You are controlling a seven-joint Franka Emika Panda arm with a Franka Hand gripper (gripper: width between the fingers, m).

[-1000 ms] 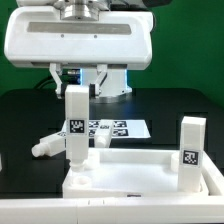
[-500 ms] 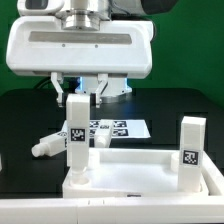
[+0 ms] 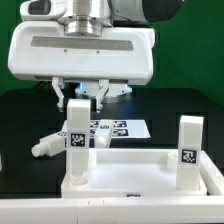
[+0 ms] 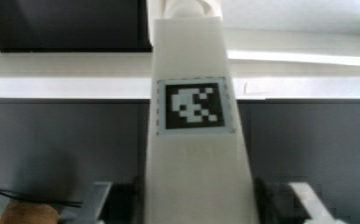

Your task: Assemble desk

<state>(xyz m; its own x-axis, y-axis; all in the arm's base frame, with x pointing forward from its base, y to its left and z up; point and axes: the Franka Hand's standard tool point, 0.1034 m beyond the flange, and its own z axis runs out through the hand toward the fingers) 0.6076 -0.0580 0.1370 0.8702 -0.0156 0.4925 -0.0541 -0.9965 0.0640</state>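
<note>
One blocky white plastic leg (image 3: 76,150) stands on the rimmed white tabletop (image 3: 140,183); our two-finger pincer (image 3: 83,95) sits apart around its top, so we squeeze evenly.

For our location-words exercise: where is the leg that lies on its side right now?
The loose leg rests on the black table at the exterior view's left, close beside the upright leg standing in the tabletop panel's left corner.
</note>
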